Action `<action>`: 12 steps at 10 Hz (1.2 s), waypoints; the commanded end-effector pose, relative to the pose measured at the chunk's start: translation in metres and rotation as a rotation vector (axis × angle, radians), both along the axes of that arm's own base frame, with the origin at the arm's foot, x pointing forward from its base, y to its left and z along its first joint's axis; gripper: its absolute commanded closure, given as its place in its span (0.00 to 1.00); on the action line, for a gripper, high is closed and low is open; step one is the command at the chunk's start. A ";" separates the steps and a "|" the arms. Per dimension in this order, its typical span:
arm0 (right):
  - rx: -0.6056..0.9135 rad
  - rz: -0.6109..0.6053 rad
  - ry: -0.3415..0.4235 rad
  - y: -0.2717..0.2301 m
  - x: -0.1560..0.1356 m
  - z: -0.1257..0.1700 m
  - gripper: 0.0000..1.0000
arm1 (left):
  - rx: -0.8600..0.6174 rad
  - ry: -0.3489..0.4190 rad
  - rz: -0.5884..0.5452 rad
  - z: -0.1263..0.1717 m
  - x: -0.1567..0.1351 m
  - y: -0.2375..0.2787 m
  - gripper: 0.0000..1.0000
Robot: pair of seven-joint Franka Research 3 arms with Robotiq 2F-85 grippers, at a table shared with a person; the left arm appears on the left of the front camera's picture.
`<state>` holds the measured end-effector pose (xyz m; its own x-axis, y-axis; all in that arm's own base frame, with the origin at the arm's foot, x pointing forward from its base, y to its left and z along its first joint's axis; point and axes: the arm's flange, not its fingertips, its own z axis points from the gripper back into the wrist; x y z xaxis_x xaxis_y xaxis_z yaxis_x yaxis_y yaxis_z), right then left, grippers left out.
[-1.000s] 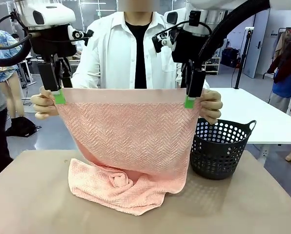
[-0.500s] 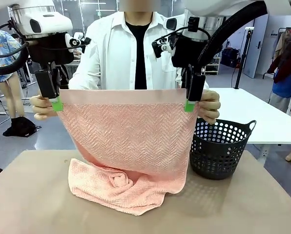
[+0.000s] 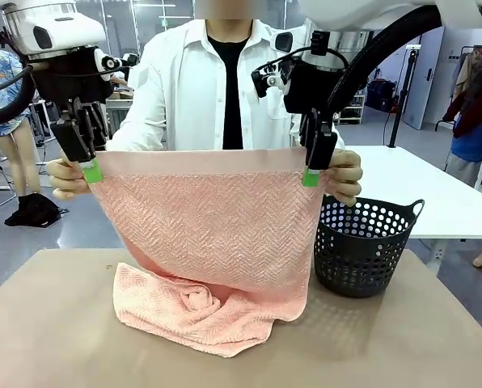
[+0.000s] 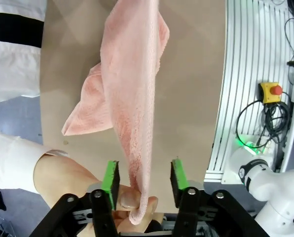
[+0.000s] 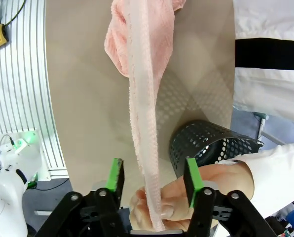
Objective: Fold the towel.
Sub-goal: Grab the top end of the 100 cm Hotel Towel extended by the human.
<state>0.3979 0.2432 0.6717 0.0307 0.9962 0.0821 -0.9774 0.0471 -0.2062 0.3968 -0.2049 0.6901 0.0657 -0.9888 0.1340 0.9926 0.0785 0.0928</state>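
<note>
The left gripper (image 4: 143, 177) straddles one top corner of the towel (image 3: 217, 226). Its green pads stand either side of the cloth with a gap on each side, so it is narrowing but not yet gripping. The right gripper (image 5: 153, 180) stands the same way at the other corner, somewhat wider.

Compared with a second ago, both sets of jaws have drawn in, and the left wrist has drifted slightly toward 9 o'clock in the front view. The handover looks close, though the person's hands (image 3: 67, 178) carry the towel for now.

The towel's plain band runs from 9 to 3 o'clock between the grippers. Its lower part lies heaped on the table (image 3: 47, 323) at 6 o'clock, and a black perforated basket (image 3: 362, 250) sits at 4 o'clock.

The person's thumb lies between the left pads, hard against the cloth, and could get pinched. The towel's lower corners are buried in the heap. In the front view, each gripper's far finger is hidden behind the cloth.
</note>
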 end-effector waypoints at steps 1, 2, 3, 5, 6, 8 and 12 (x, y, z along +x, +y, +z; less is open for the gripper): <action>0.020 0.016 -0.012 -0.003 0.001 -0.001 1.00 | -0.034 -0.010 -0.022 -0.006 -0.007 0.006 0.84; 0.021 0.018 -0.011 -0.002 0.002 -0.001 1.00 | -0.031 -0.011 -0.021 -0.006 -0.008 0.008 0.94; 0.023 0.020 -0.010 -0.002 0.001 -0.001 0.97 | -0.036 -0.010 -0.019 -0.006 -0.008 0.011 1.00; 0.029 0.022 -0.007 -0.001 0.001 0.000 1.00 | -0.035 -0.009 -0.013 -0.005 -0.007 0.012 1.00; 0.029 0.024 -0.007 0.000 0.001 0.000 1.00 | -0.036 -0.009 -0.008 -0.004 -0.006 0.014 1.00; 0.030 0.022 -0.007 0.000 0.001 0.000 1.00 | -0.039 -0.010 0.003 -0.004 -0.006 0.014 1.00; 0.011 0.002 -0.004 0.001 0.000 0.001 1.00 | -0.015 -0.004 0.013 0.002 -0.001 0.008 1.00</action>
